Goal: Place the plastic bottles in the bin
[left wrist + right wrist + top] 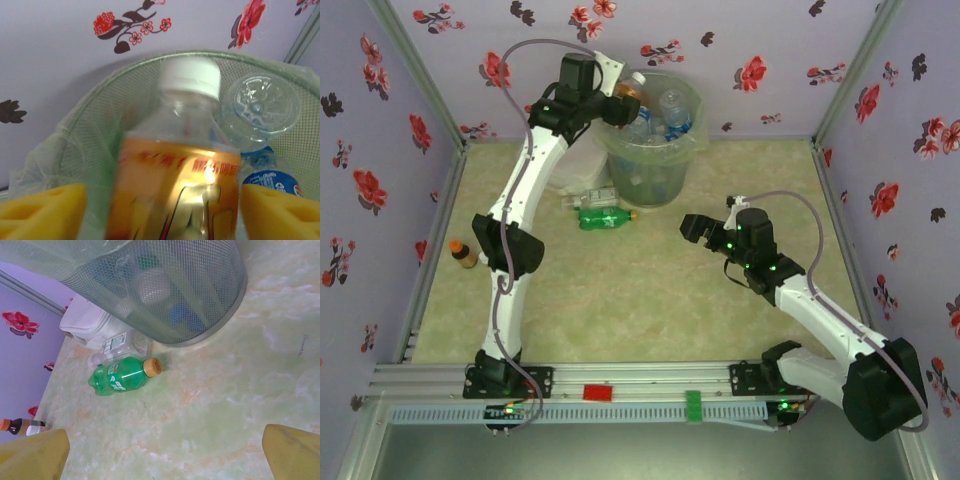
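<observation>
My left gripper (161,210) is letting go of the orange-labelled bottle (175,155) over the bin (90,105).

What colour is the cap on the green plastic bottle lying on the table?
Its cap is orange, clearest in the right wrist view.

Walls (780,40): light purple, on three sides of the counter.
Stickers (752,72): red flowers and dark flowers dotted over every wall.
Counter (650,290): pale green, with a cloudy stone look.
Posts (420,72): grey metal bars going up from the two far corners.
Rail (640,378): silver metal along the near edge, with a small red block (597,393) and a green block (693,405).
Light: soft and even.
</observation>
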Motion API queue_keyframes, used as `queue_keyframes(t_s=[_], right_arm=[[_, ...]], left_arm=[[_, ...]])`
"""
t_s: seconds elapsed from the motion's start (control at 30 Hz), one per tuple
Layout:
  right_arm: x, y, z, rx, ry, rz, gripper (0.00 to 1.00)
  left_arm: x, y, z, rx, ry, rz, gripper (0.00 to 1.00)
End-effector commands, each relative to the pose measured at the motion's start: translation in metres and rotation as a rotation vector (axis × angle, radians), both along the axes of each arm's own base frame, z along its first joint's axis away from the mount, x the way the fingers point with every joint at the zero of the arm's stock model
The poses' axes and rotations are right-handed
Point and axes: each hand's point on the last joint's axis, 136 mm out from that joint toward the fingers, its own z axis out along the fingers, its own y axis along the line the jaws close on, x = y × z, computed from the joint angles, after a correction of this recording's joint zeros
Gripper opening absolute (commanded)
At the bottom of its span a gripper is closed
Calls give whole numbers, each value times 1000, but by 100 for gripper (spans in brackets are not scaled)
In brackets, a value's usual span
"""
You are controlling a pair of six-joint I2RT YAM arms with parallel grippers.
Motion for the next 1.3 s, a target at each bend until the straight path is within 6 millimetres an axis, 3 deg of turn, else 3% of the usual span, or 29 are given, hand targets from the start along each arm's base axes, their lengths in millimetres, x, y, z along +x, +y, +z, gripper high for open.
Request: queue_keyframes(t_s=[0.0, 0.13, 0.3, 0.43, 0.57, 0.73, 0.9, 1.07, 1.27], right_arm=[[-1, -3, 3, -19, -17, -10, 100], [1, -3, 3, -10, -17, -17, 100], [7, -5, -5, 16, 1, -58, 100], [13, -7, -17, 66, 29, -119, 100], [17, -6, -30, 74, 57, -149, 100], [20, -9, -34, 71, 68, -174, 100], [18, -6, -34, 88, 76, -163, 100], [15, -8, -41, 72, 102, -170, 100], [13, -6, -47, 75, 125, -171, 100]], left_arm=[[-6, -3, 32, -76, -52, -15, 92], [-18, 1, 57, -116, -82, -20, 100], [-42, 11, 72, -130, -107, -25, 100], [-65, 24, 66, -167, -110, -9, 100], [-94, 42, 43, -189, -112, 6, 100], [-116, 67, -13, -193, -36, 54, 100], [-128, 78, -92, -150, 91, 79, 100], [-137, 77, -160, -104, 224, 57, 100], [-131, 66, -209, -80, 330, 16, 99]])
